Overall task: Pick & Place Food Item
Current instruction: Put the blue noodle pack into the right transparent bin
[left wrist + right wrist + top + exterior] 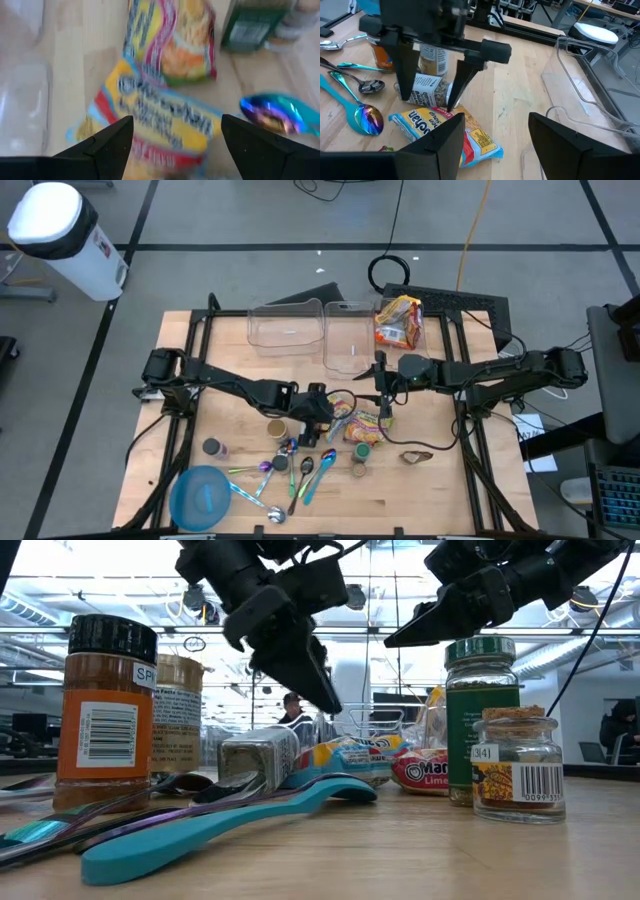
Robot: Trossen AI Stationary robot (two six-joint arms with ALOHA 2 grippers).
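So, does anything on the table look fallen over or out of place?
Yes. One spice jar lies on its side next to the noodle packets, under the open left gripper, while the other jars, such as the orange one, stand upright.

1. The noodle packets [165, 125] in the left wrist view are blurred; their print is unreadable.
2. The orange spice jar [105, 710] label is cut off by curvature.
3. The blue bowl [203, 498] contents are too small to tell.
4. A person [292, 710] in the low view is mostly hidden.
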